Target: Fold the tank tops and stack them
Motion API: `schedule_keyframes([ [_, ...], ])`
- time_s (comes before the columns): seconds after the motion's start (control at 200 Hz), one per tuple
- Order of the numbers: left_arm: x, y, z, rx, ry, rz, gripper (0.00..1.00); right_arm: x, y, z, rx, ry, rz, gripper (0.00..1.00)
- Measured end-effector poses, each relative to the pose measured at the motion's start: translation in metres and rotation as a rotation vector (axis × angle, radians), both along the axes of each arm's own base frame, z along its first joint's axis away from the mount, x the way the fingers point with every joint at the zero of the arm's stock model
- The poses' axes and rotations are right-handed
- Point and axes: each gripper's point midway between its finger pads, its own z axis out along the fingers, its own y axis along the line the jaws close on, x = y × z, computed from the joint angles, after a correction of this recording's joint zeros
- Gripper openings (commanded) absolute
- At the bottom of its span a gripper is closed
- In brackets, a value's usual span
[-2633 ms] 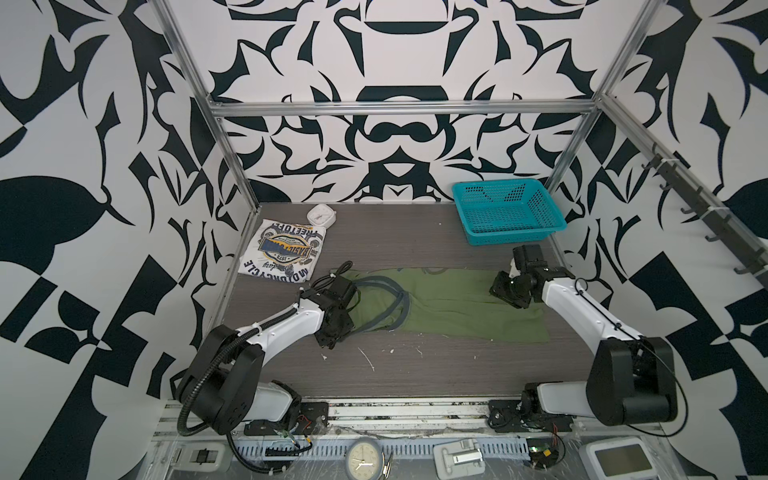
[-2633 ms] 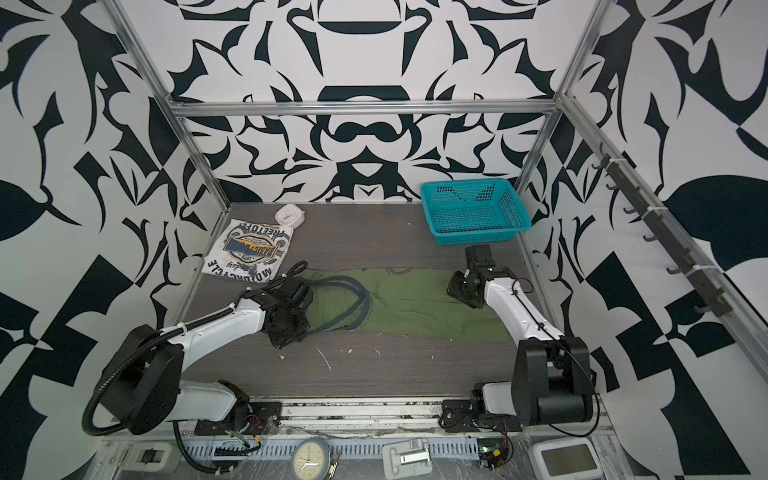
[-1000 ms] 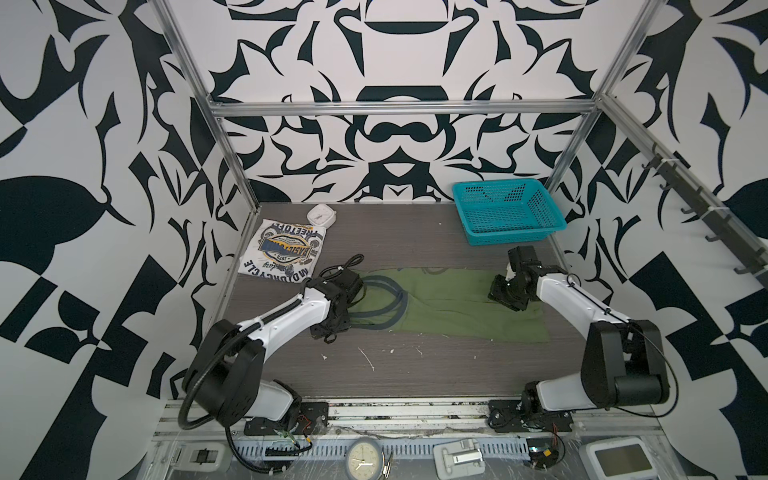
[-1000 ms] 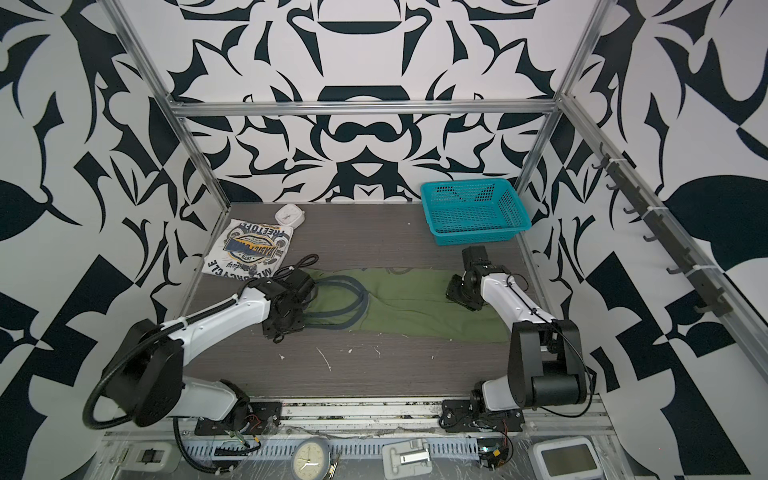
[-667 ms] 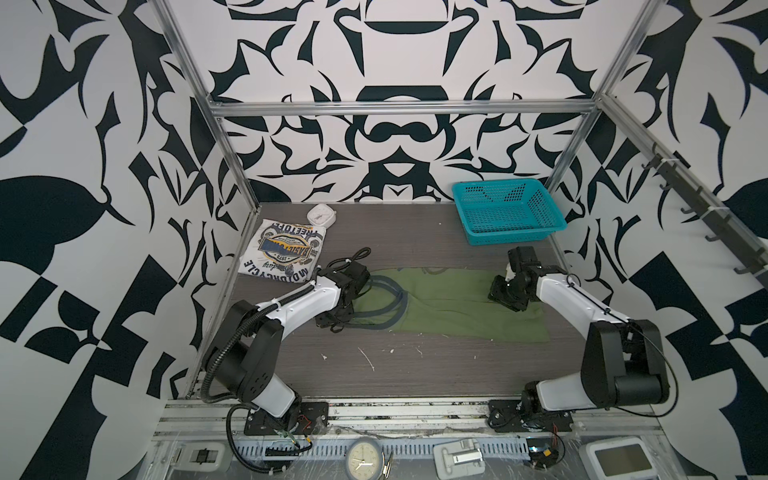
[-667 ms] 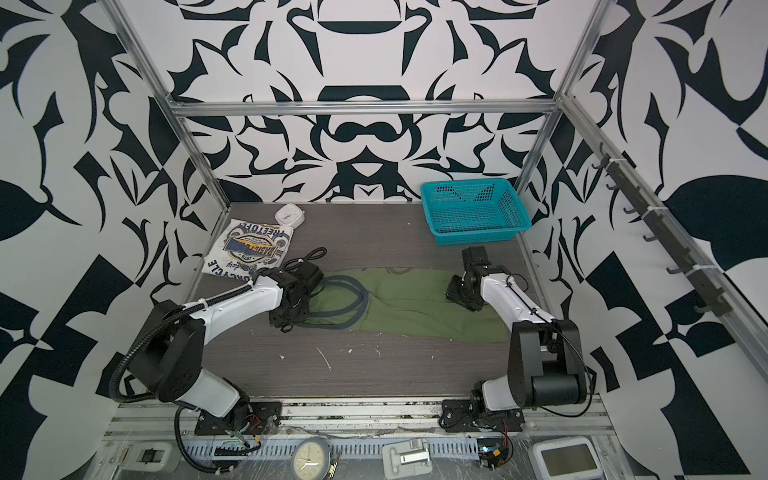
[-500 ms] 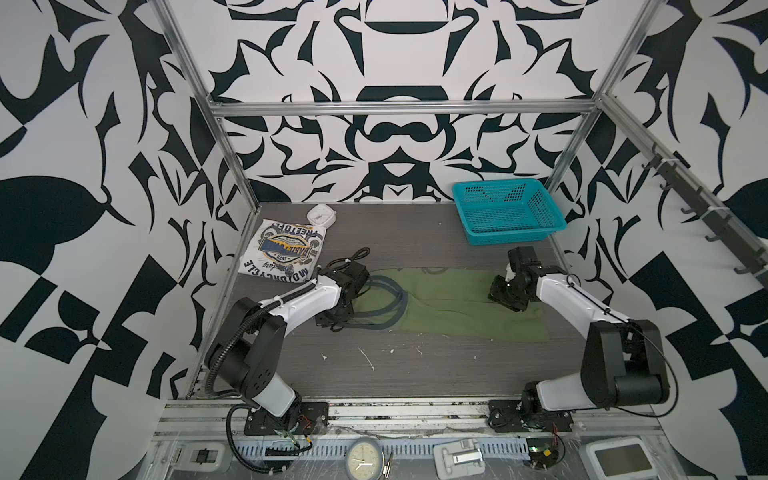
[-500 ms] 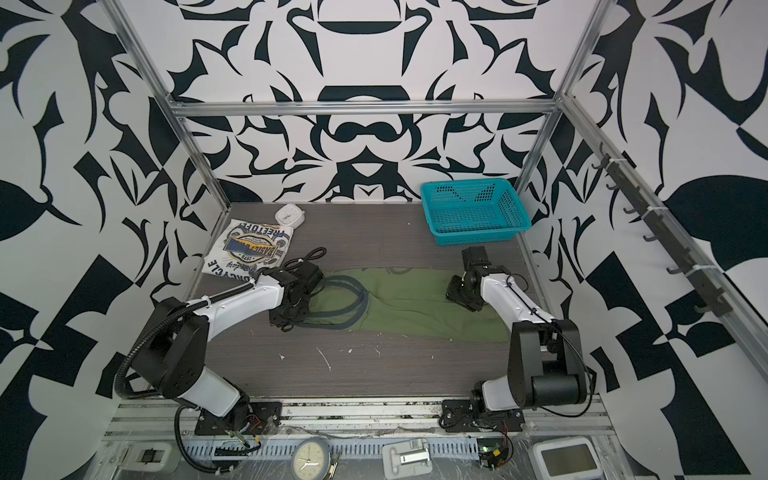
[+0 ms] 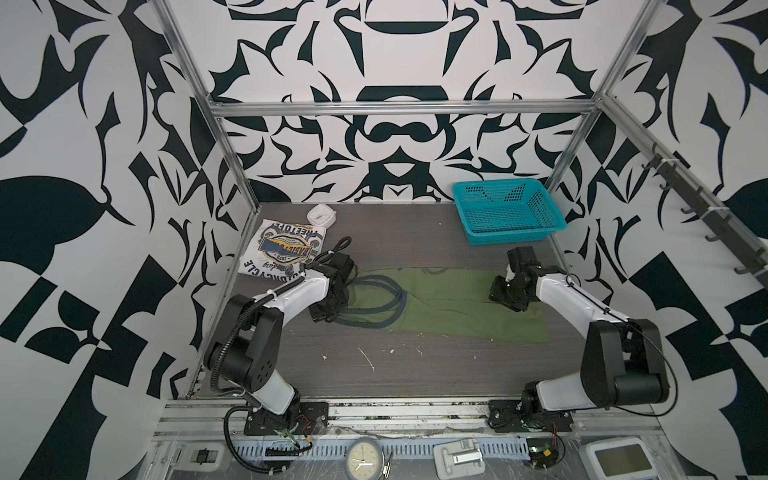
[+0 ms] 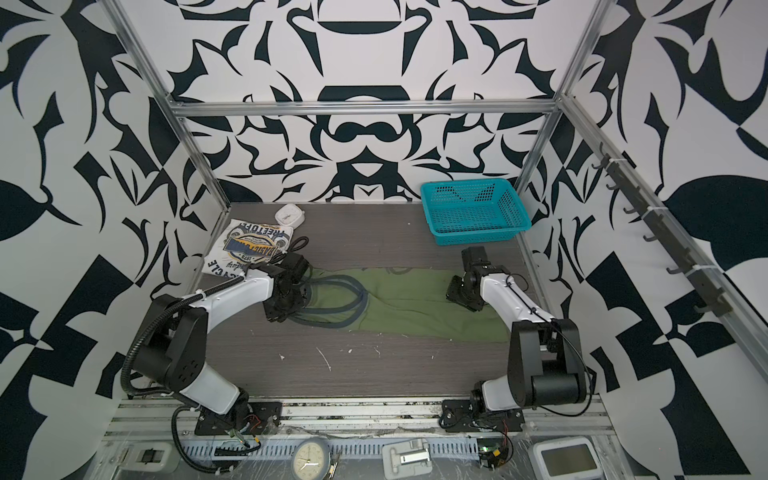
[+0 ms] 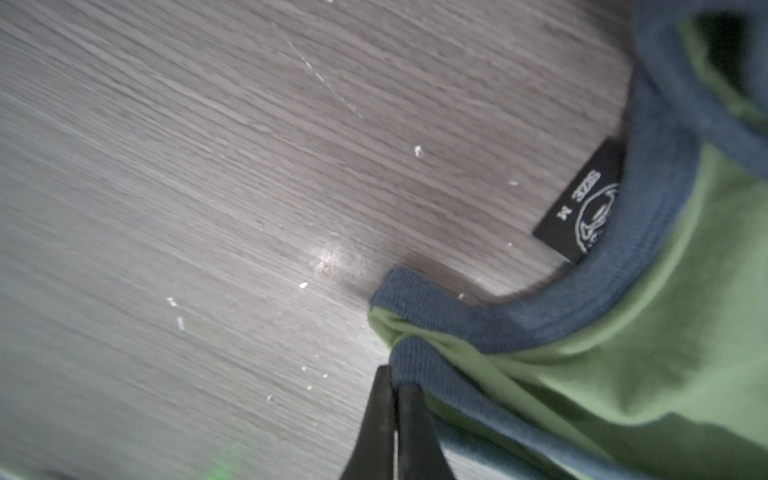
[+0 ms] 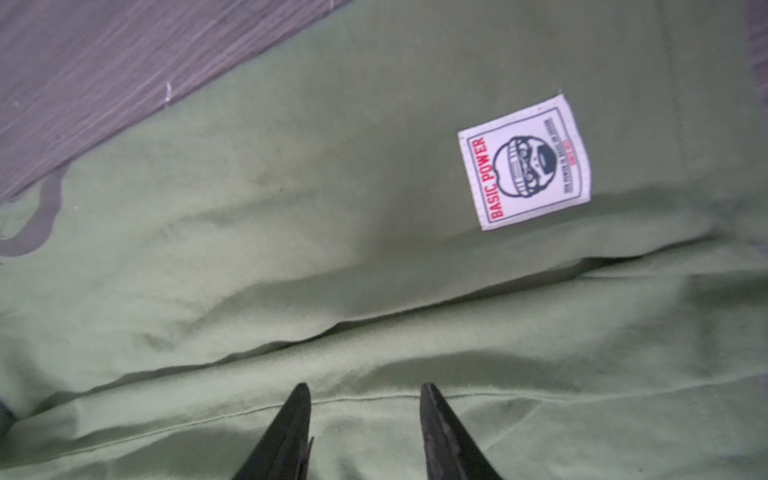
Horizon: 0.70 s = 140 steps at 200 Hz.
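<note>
In both top views neither claw's opening shows. The left claw (image 11: 392, 376) is clenched on the strap trim of the green tank top (image 9: 449, 299). The right claw (image 12: 365, 390) is released over its other end. The top lies lengthwise across the bench (image 9: 415, 374), neck leftward.

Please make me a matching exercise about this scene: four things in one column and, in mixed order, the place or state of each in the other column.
1. white tank top
2. olive green tank top
3. teal basket
4. left gripper

A. back right corner of the table
B. fingers shut on a shoulder strap
C. folded, back left, beside the small clock
D. stretched out across the middle

Pairs: 1-C, 2-D, 3-A, 4-B
</note>
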Motion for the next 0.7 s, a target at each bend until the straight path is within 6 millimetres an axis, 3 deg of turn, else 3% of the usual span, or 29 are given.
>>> schedule_keyframes([
  [0.23, 0.007, 0.014, 0.001, -0.143, 0.017, 0.114, 0.00, -0.006, -0.007, -0.024, -0.045, 0.085, -0.006, 0.46],
  [0.505, -0.002, 0.033, -0.011, -0.225, 0.069, 0.196, 0.00, -0.011, -0.017, -0.042, -0.101, 0.147, -0.016, 0.46],
  [0.7, -0.001, 0.039, -0.010, -0.222, 0.067, 0.198, 0.01, -0.008, -0.021, -0.041, -0.131, 0.150, -0.020, 0.46],
])
